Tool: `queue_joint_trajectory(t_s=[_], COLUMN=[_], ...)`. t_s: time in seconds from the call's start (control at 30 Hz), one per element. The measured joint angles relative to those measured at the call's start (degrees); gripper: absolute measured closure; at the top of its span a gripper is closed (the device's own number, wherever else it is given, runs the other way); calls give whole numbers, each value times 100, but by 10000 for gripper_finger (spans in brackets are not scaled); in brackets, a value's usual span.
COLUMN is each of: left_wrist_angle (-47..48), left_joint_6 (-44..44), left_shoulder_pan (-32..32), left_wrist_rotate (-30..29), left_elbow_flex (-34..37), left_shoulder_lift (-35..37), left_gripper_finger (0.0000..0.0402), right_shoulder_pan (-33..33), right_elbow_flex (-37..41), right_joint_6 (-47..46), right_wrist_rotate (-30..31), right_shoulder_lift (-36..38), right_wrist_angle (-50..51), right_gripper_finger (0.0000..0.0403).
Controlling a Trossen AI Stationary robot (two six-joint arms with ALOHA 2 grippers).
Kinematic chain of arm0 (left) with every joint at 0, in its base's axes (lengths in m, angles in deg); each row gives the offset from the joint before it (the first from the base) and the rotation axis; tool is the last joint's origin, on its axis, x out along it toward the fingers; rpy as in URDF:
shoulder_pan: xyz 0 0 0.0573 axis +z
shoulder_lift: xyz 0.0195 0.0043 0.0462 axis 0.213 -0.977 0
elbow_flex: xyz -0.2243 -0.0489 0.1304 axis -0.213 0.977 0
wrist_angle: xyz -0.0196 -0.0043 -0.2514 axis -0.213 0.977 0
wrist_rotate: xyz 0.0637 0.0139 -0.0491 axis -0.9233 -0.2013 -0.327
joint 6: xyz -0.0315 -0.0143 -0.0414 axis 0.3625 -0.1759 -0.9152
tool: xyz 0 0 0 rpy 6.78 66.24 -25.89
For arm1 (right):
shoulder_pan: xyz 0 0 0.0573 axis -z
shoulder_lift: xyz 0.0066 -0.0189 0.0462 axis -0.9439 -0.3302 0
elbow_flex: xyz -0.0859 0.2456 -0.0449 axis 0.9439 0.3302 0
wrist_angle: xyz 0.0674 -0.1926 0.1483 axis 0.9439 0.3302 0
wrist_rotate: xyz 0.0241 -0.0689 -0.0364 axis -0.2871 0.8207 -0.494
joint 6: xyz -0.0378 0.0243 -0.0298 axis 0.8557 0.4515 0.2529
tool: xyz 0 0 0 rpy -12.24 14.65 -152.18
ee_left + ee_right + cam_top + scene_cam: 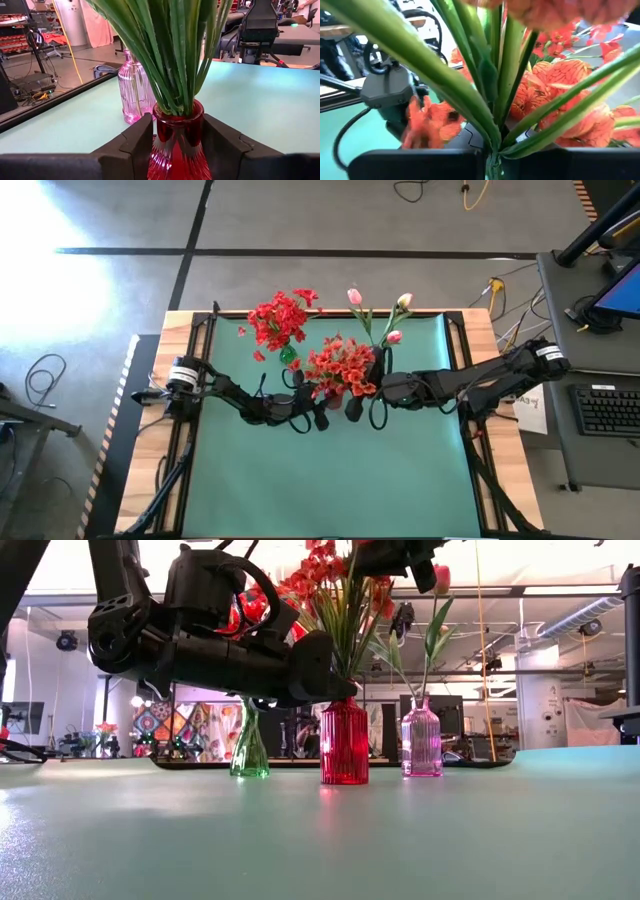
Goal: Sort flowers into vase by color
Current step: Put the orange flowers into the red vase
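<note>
A red glass vase [344, 745] stands at the middle of the green mat and holds orange-red flowers [340, 366] on green stems [172, 55]. My left gripper [178, 145] reaches in level from the left and is shut on this vase. My right gripper [491, 165] is higher up, among the blossoms, shut on a green flower stem. A green vase [249, 748] with red flowers [281, 319] stands to the left. A pink vase [421, 742] with pink tulip buds [354, 296] stands to the right. My left gripper pinches the red vase just below its neck [176, 131], one finger [137, 142] on each side. The fingers come level from the table's left. The vase stands upright with its base on the mat. My right gripper pinches one green stem [492, 159] between its two fingers, just below where the leaves fan out. It comes roughly level from the table's right, across the stem. The stem stands upright among the bouquet's other stems; its lower end is hidden.
The three vases stand in a row toward the far side of the mat [330, 480], whose near half is free. Cables trail from both arms. A desk with a keyboard [605, 408] stands beyond the table's right edge.
</note>
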Motion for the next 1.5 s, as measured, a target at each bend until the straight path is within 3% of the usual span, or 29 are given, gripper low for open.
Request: queue_joint_trajectory(t_s=[0.43, 0.77, 0.97, 1.5], left_wrist_angle=[20, 42, 44, 44], left_joint_6=[2, 1, 0, 0], left_shoulder_pan=[0, 0, 2, 0], left_wrist_rotate=[2, 2, 2, 2], left_elbow_flex=[0, 0, 0, 0], left_shoulder_lift=[0, 0, 0, 0], left_gripper_finger=[261, 261, 261, 261], right_shoulder_pan=[37, 10, -99, -243], right_elbow_flex=[3, 20, 20, -447], right_joint_6=[139, 306, 401, 429], right_wrist_rotate=[-60, -64, -63, -59], right_shoulder_lift=[-74, 43, 240, 250], right_wrist_angle=[8, 38, 63, 629], right_gripper_finger=[373, 281, 252, 291])
